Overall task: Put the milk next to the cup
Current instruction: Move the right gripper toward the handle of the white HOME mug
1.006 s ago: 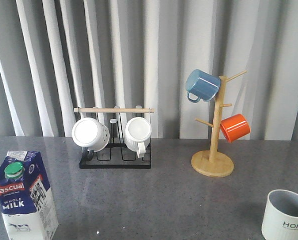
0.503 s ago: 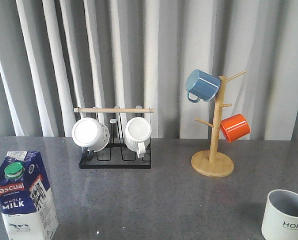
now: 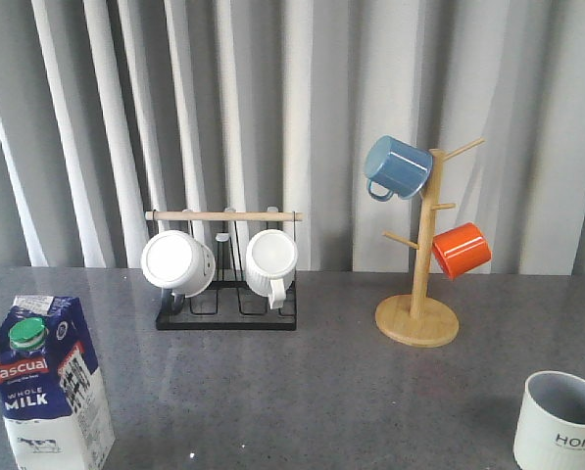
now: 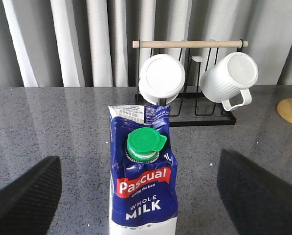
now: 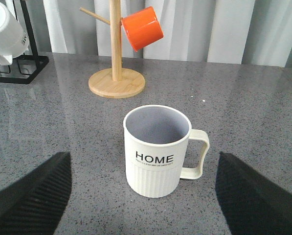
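The milk (image 3: 52,392) is a blue-and-white carton with a green cap, standing upright at the front left of the grey table. In the left wrist view the milk (image 4: 143,191) stands between the two dark fingers (image 4: 23,196) of my left gripper (image 4: 142,203). The jaws are wide open, with a gap on each side. The cup (image 3: 559,421), a ribbed pale mug lettered "HOME", stands at the front right. In the right wrist view the cup (image 5: 156,152) stands just beyond my open, empty right gripper (image 5: 145,213), its handle to one side.
A black rack (image 3: 225,318) with a wooden bar holds two white mugs (image 3: 177,262) at the back centre-left. A wooden mug tree (image 3: 417,318) with a blue mug (image 3: 398,166) and an orange mug (image 3: 462,250) stands at the back right. Grey curtains hang behind the table.
A dark tip has come into the front view at its left edge, beside the milk. The milk and the cup have not visibly moved.
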`<act>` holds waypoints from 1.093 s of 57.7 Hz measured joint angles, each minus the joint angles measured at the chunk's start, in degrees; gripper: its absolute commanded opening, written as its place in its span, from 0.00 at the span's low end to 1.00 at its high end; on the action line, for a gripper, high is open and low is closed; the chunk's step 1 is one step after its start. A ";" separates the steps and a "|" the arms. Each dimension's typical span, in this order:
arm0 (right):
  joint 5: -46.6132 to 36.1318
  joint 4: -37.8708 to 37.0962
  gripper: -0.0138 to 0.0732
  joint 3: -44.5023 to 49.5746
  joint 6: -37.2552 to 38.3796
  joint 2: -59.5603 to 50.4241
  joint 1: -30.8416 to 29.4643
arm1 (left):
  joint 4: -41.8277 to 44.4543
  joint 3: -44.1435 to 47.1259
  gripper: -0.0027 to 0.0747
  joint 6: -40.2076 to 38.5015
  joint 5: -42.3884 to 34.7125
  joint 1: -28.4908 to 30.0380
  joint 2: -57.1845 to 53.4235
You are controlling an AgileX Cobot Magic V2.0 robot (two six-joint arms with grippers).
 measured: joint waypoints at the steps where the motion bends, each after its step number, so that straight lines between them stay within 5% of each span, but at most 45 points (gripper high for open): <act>1: -0.14 0.00 0.82 0.00 -0.04 0.00 0.00 | 0.00 0.00 0.76 0.00 0.00 0.00 0.00; 21: -10.68 -0.49 0.82 0.00 -6.31 2.51 -2.46 | 0.00 0.00 0.70 0.00 -0.05 0.00 0.00; 38: -20.80 -2.34 0.82 0.00 -7.20 21.82 -9.55 | 0.00 0.00 0.70 0.00 -0.05 0.00 0.00; 63: -40.19 -34.93 0.82 -0.19 21.27 40.29 -21.38 | 0.00 0.00 0.70 0.00 -0.05 0.00 0.00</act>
